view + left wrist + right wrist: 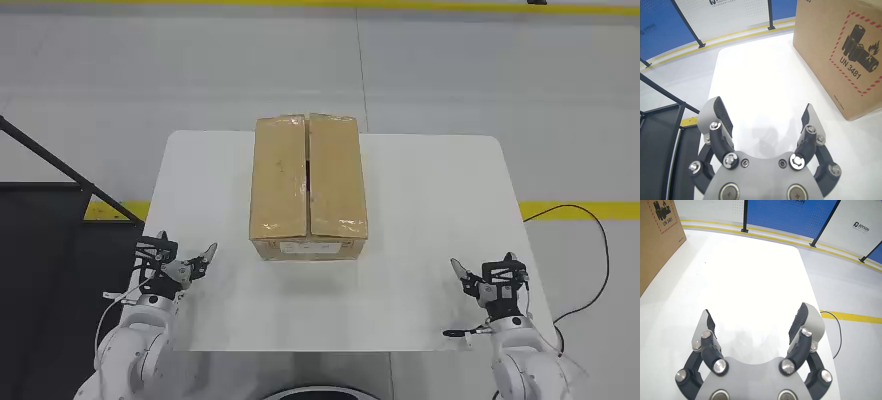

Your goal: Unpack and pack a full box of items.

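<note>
Sitting shut on a white worktop (430, 250), midway across and toward the far edge, a brown cardboard box (308, 187) shows its two top flaps folded flat and meeting along a centre seam. A pale label is stuck to the side facing the robot, and each of the two long sides carries a red-dashed hazard diamond with black battery drawings. The left end effector (182, 256) hangs over the near left corner of the worktop, well apart from the box, its ribbed black pads (723, 115) spread wide with nothing between them. The right end effector (489, 270) sits over the near right corner in the same released pose, fingers parted and empty, the box likewise well off to its side. Beside the worktop on the left stands a black metal frame (45, 250). A thin black cable (596, 250) loops across the grey floor off the right edge, crossing a yellow floor line (580, 210). Blue and white panels (783, 213) on black posts close off the far side of the room.
</note>
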